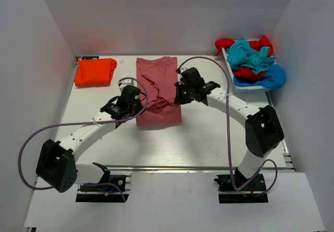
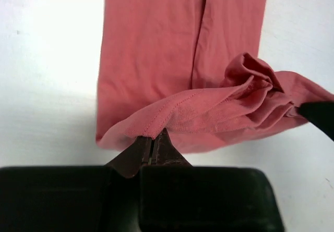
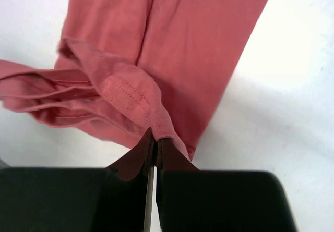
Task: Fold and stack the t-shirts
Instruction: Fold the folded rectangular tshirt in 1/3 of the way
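A dusty pink-red t-shirt [image 1: 158,88] lies as a long strip in the middle of the table. My left gripper [image 1: 136,105] is shut on its hem edge at the left; in the left wrist view [image 2: 152,138] the cloth [image 2: 156,60] hangs bunched from the closed fingers. My right gripper [image 1: 179,94] is shut on the hem edge at the right; in the right wrist view [image 3: 155,137] the cloth [image 3: 193,49] is pinched there. The near end is lifted and bunched between both grippers. A folded orange t-shirt [image 1: 94,71] lies at the back left.
A white bin [image 1: 249,87] at the back right holds a heap of red [image 1: 225,45], teal [image 1: 249,55] and blue [image 1: 275,77] shirts. White walls stand close on the left, back and right. The arms' cables arc above the table.
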Available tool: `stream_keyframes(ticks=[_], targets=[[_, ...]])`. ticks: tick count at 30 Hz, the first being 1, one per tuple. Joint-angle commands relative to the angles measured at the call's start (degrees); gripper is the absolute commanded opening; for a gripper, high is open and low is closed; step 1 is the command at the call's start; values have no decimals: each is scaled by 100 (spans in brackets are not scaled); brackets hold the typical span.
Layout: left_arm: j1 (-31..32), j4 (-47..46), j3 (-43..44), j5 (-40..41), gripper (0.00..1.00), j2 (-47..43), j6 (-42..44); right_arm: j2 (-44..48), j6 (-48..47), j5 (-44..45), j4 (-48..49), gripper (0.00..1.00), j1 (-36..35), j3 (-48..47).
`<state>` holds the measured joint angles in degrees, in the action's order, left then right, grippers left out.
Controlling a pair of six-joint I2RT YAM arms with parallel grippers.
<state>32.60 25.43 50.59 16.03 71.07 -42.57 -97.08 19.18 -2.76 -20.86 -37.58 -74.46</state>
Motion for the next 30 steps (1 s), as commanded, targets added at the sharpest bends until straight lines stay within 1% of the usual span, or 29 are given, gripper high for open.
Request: stream_keyframes(ticks=[1, 4, 8, 10, 15, 16, 18, 20, 26, 30], targets=[[-174, -258, 442, -12, 0, 451, 442, -180, -221, 13, -155, 0, 128, -464], [-368, -258, 680, -65, 0, 706, 504, -364, -309, -22, -207, 0, 216, -701], [-684, -521, 804, -240, 0, 926, 688, -723, -537, -110, -295, 0, 365, -1087], [-737, -609, 935, -329, 0, 1031, 758, -812, -564, -119, -305, 0, 409, -1255], [-1027, -995, 1128, -987, 0, 1479, 1100, -1129, -696, -119, -296, 0, 524, -1598], [-1028, -996, 1277, -1118, 0, 1689, 1101, -1173, -731, -163, -243, 0, 559, -1703], [-1088, -917, 1488, -1120, 0, 1901, 1101, -1340, -767, -207, -313, 0, 612, -1791], [-1151, -864, 1559, -1251, 0, 2094, 1101, -1506, -793, -277, -296, 0, 691, -1932], [-1370, -1048, 1682, -1313, 0, 2358, 1154, -1946, -854, -435, -138, 0, 831, -2362], [-1485, -944, 1954, -1717, 0, 2701, 1233, -2104, -775, -549, 29, 0, 919, -2425]])
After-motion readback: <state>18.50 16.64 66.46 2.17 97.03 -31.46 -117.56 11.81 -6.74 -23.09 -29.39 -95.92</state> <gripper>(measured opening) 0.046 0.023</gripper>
